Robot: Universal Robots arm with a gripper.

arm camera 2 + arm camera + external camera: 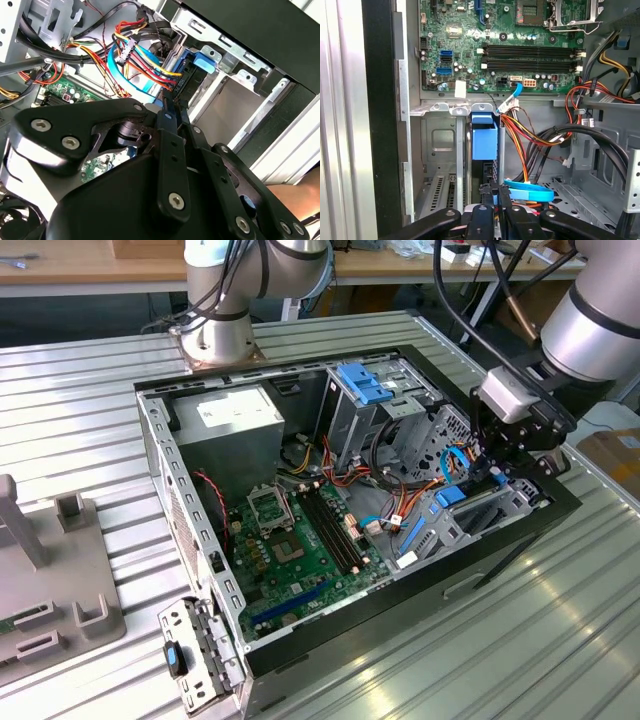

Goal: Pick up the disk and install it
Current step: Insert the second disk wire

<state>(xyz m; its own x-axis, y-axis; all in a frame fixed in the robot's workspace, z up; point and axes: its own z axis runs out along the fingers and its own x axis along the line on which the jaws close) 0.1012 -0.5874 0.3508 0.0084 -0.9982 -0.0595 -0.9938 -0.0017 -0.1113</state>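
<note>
At the exterior view's right end of the open computer case (160,440), the gripper (492,192) has its fingers (484,197) nearly closed beside the disk (484,137), which stands on edge in the case's drive bay, with the motherboard (520,45) beyond it.

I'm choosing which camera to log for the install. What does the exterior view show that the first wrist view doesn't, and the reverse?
Exterior view: the whole open case, its power supply, the upright grey bay, and the arm's base on the ribbed table.
First wrist view: a close look at the disk, blue carrier facing the camera, standing on edge between metal rails.
Both: the gripper at the disk, the green motherboard, and the orange and red cables.
</note>
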